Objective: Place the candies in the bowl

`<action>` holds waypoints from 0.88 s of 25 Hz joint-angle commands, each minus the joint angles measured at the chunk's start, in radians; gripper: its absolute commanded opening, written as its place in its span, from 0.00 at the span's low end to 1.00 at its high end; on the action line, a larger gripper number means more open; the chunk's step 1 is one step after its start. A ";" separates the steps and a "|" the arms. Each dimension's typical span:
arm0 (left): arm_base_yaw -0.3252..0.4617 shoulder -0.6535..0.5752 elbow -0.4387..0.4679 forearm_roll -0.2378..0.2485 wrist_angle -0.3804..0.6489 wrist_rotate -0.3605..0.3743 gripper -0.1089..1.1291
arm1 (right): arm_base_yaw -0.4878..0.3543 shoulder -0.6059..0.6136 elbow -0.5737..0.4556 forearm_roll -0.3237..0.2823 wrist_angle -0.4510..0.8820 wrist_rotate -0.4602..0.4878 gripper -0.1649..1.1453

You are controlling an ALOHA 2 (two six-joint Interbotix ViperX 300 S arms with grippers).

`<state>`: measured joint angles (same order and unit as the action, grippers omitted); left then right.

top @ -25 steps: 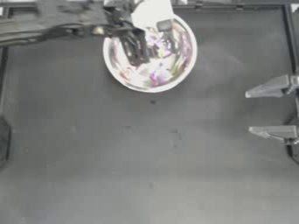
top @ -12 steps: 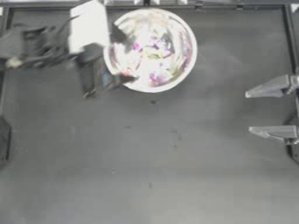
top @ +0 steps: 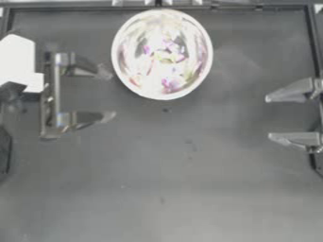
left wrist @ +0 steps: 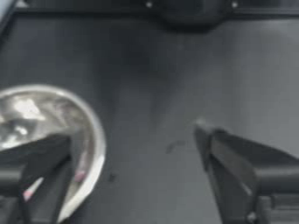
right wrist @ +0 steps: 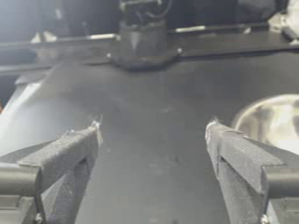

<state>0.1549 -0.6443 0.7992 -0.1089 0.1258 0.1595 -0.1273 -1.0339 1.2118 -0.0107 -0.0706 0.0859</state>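
Left gripper [top: 104, 94]: jaws spread wide, holding nothing, above the table [top: 189, 189] at about 9 o'clock, just beside the bowl's near-left side; arm enters from the left edge.

Right gripper [top: 271, 118]: jaws spread wide, holding nothing, parked at 3 o'clock, well apart from the bowl.

Bowl [top: 161, 54]: shiny silver, upright, at 12 o'clock near the far edge.

Candies [top: 165, 56]: pink, purple and yellow-green specks inside the bowl; individual pieces too blurred among reflections to count.
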 commanded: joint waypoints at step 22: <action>-0.028 -0.267 0.272 -0.046 -0.121 -0.012 0.90 | -0.031 0.014 -0.043 0.003 -0.008 0.000 0.89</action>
<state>0.1258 -0.9020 1.0784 -0.1534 0.0123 0.1457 -0.1580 -1.0339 1.1950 -0.0107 -0.0706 0.0859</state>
